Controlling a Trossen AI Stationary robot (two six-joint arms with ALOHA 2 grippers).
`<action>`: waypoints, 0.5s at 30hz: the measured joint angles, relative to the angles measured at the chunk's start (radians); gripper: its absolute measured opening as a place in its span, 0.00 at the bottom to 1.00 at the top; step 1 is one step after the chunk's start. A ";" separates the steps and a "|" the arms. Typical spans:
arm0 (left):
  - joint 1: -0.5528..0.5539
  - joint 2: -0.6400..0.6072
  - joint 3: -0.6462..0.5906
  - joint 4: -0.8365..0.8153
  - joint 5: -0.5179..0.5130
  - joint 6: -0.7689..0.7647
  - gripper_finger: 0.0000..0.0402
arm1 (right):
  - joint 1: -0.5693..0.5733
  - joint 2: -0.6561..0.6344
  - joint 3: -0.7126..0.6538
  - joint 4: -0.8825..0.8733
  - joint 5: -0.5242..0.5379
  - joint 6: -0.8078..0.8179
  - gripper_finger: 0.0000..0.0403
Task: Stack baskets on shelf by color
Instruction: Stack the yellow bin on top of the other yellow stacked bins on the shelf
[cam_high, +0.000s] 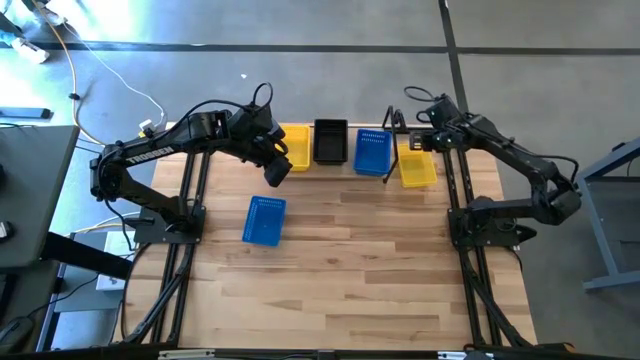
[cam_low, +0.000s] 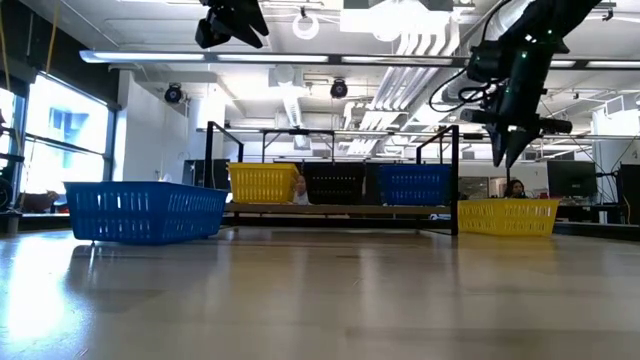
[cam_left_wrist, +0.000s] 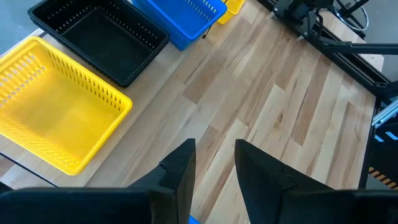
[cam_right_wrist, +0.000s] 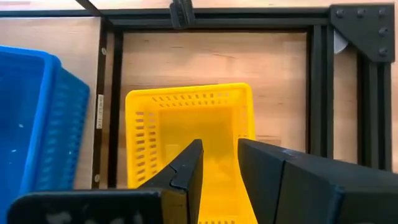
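- The shelf (cam_high: 335, 150) runs along the far edge of the table (cam_high: 340, 260), at about 12 o'clock from the table's middle in the high view.
- Three baskets sit in a row on the shelf: a yellow basket (cam_high: 295, 147) at the 9 o'clock end, a black basket (cam_high: 330, 140) in the middle, and a blue basket (cam_high: 372, 152) at the 3 o'clock end.
- A second yellow basket (cam_high: 417, 166) lies on the table just beyond the shelf's 3 o'clock end, past its upright wire loop (cam_high: 392, 140).
- A second blue basket (cam_high: 264, 220) lies alone on the table at about 9 o'clock from the table's middle, well apart from the shelf.
- The left gripper (cam_high: 276, 172) hangs in the air between the lone blue basket and the yellow basket on the shelf; its fingers (cam_left_wrist: 181, 171) stand slightly parted with bare tabletop showing between them, grasping nothing.
- The right gripper (cam_high: 415, 142) hovers above the far end of the second yellow basket; in the right wrist view its fingers (cam_right_wrist: 189, 165) are a little apart over the basket's inside and hold nothing.
- In the low view both arms hang well above the table.
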 joint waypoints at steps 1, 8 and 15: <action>0.000 0.000 0.000 0.000 0.000 0.000 0.25 | 0.000 0.000 0.000 0.005 0.003 -0.020 0.21; 0.000 0.000 0.000 0.000 0.000 0.000 0.25 | -0.003 0.050 0.001 0.134 -0.009 -0.151 0.21; 0.000 0.000 0.000 0.000 0.000 0.000 0.25 | -0.038 0.166 0.001 0.050 -0.023 -0.093 0.21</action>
